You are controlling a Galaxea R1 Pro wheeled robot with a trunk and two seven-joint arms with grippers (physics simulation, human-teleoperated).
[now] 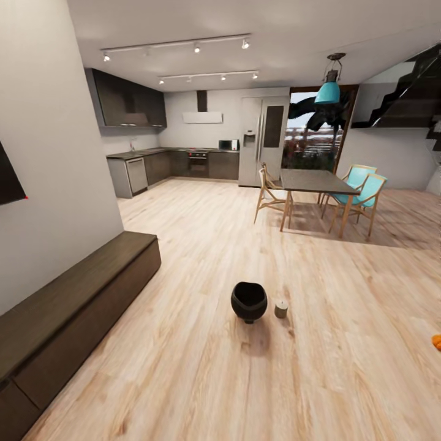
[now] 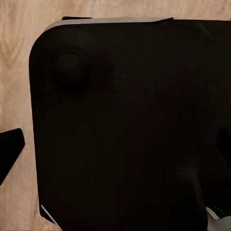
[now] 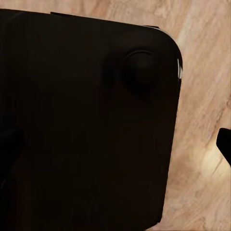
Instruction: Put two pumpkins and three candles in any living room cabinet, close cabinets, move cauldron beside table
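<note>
The room is being surveyed from the head view, and nothing is being handled yet. The cauldron (image 1: 248,301) is standing upright on the wooden floor (image 1: 202,245), with a small pale candle (image 1: 281,309) just beside it. A pumpkin (image 1: 437,342) is being cut off by the right edge of the picture, well apart from the cauldron. The long, low, dark-brown cabinet (image 1: 73,306) is running along the left wall, its fronts looking flush and closed. The dining table (image 1: 315,180) with its chairs (image 1: 361,190) is seen farther back, near the kitchen.

In both wrist views a dark rounded body of the robot is being seen over the floor, so the state of either gripper cannot be told, nor whether anything is being held.

The step in hand is judged to be an approach. It is best done by the base being driven slowly toward the candle, the cauldron being kept clear so that it is not knocked, and room being left for an arm to reach down.

No brands, labels or readable writing are being shown.
</note>
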